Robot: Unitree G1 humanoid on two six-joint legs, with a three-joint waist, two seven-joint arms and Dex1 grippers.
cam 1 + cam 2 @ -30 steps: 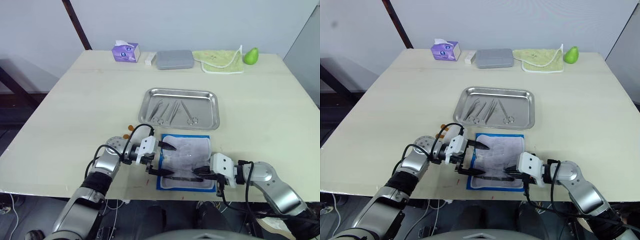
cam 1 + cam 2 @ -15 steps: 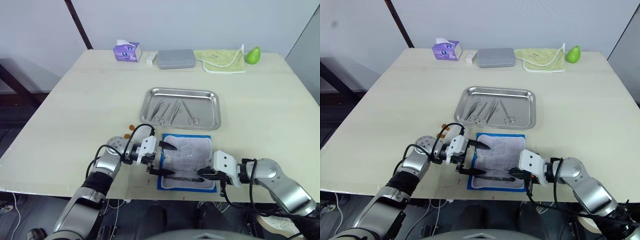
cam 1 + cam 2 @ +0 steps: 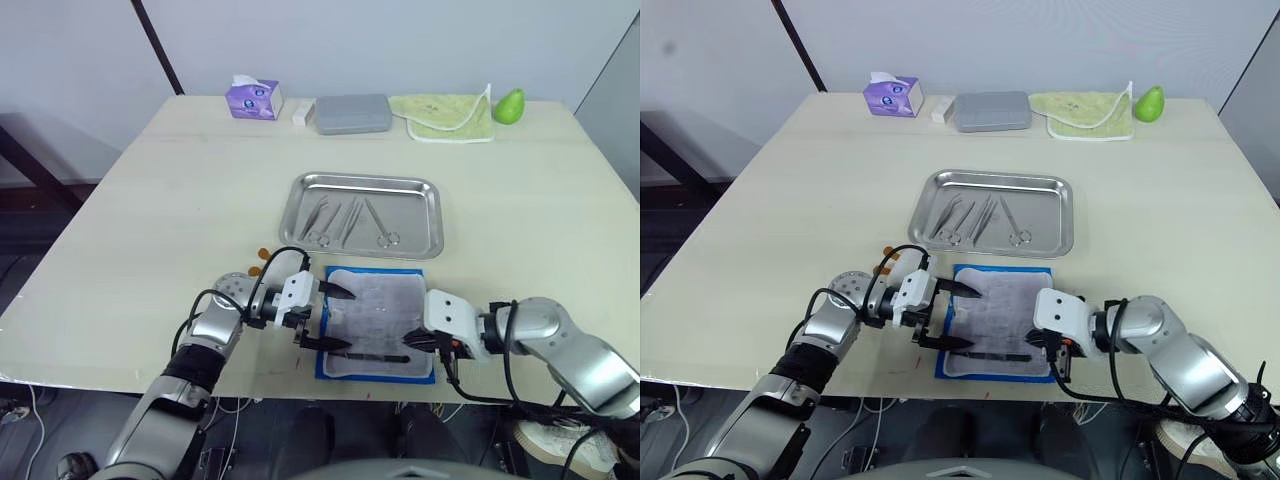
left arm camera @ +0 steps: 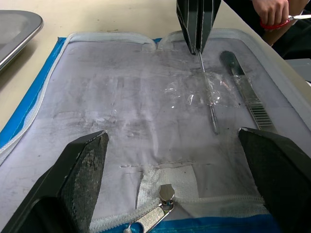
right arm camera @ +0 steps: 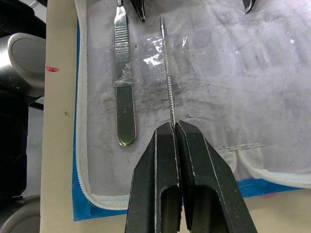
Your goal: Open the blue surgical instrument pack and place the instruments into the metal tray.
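Your right gripper (image 5: 175, 127) is clamped on the thin probe (image 5: 167, 77), whose long axis points toward the spread left gripper (image 3: 322, 317).

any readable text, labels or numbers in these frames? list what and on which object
None can be read.
Purple tissue box at the table's far edge: a printed pattern, too small to read.
Open blue surgical instrument pack, grey-white lining up: no print legible.
Shiny metal tray, grey rectangular case: no markings visible.

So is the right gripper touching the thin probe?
Touching: right wrist view shows the right gripper shut on the thin probe's end.
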